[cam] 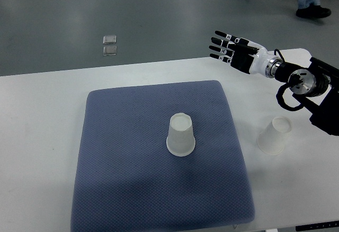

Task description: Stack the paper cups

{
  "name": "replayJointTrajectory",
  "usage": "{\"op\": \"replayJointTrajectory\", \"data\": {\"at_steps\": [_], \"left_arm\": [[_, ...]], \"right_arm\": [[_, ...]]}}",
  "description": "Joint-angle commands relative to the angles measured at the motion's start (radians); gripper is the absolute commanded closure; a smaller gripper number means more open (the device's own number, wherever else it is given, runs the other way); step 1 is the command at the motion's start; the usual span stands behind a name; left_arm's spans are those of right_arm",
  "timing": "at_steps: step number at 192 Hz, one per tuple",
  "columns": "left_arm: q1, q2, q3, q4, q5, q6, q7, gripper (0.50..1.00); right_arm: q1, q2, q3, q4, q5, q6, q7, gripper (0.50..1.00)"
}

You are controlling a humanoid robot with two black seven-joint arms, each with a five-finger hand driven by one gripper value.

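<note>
From above, my right hand (pixel 229 48) hangs over the far edge of the white table (pixel 42 136), fingers stretched out flat and spread, holding nothing, my arm reaching in from the right edge. One paper cup (pixel 181 134) stands upside down near the middle of the blue-grey mat (pixel 122 179). A second paper cup (pixel 274 135), also upside down, sits on the bare table just right of the mat, well apart from the first and below my forearm.
</note>
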Motion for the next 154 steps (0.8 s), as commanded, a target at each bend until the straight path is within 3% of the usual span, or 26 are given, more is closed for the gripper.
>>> {"op": "replayJointTrajectory", "data": {"at_steps": [1, 32, 62, 110, 129, 154], "left_arm": [[0.000, 0.000, -0.001, 0.000, 0.000, 0.000, 0.000, 0.500], [0.000, 0.000, -0.001, 0.000, 0.000, 0.000, 0.000, 0.500], [0.000, 0.000, 0.000, 0.000, 0.000, 0.000, 0.000, 0.500], [0.000, 0.000, 0.000, 0.000, 0.000, 0.000, 0.000, 0.500], [0.000, 0.000, 0.000, 0.000, 0.000, 0.000, 0.000, 0.500], [0.000, 0.000, 0.000, 0.000, 0.000, 0.000, 0.000, 0.500]], "right_arm": [[0.004, -0.035, 0.002, -0.005, -0.036, -0.006, 0.004, 0.574], [0.032, -0.073, -0.006, -0.005, -0.114, -0.003, 0.007, 0.574], [0.031, -0.179, 0.006, 0.062, -0.223, 0.027, 0.007, 0.576], [0.037, -0.326, -0.009, 0.256, -0.550, 0.197, 0.009, 0.576], [0.052, -0.384, -0.011, 0.303, -0.741, 0.301, 0.033, 0.576], [0.054, -0.450, -0.014, 0.331, -0.912, 0.306, 0.093, 0.576]]}}
